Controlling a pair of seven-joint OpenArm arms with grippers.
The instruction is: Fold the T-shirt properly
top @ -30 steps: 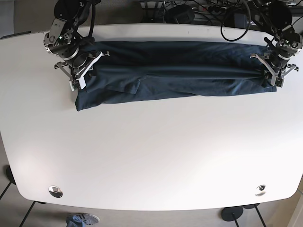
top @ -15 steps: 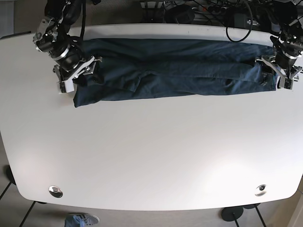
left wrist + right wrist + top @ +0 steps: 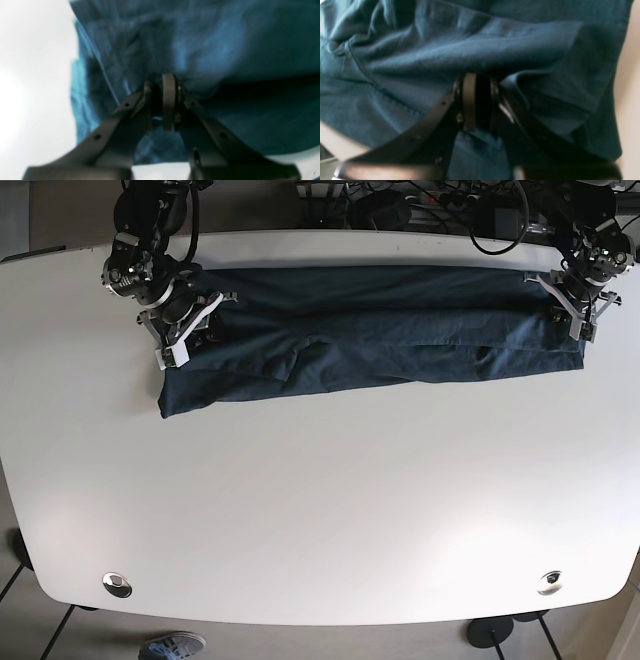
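Both arms have swung back up toward the frame's top edge, and the right gripper (image 3: 185,330) at upper left and left gripper (image 3: 572,308) at upper right each pinch an end of the shirt (image 3: 370,340), its long axis stretched left-right between them across the table (image 3: 320,510).
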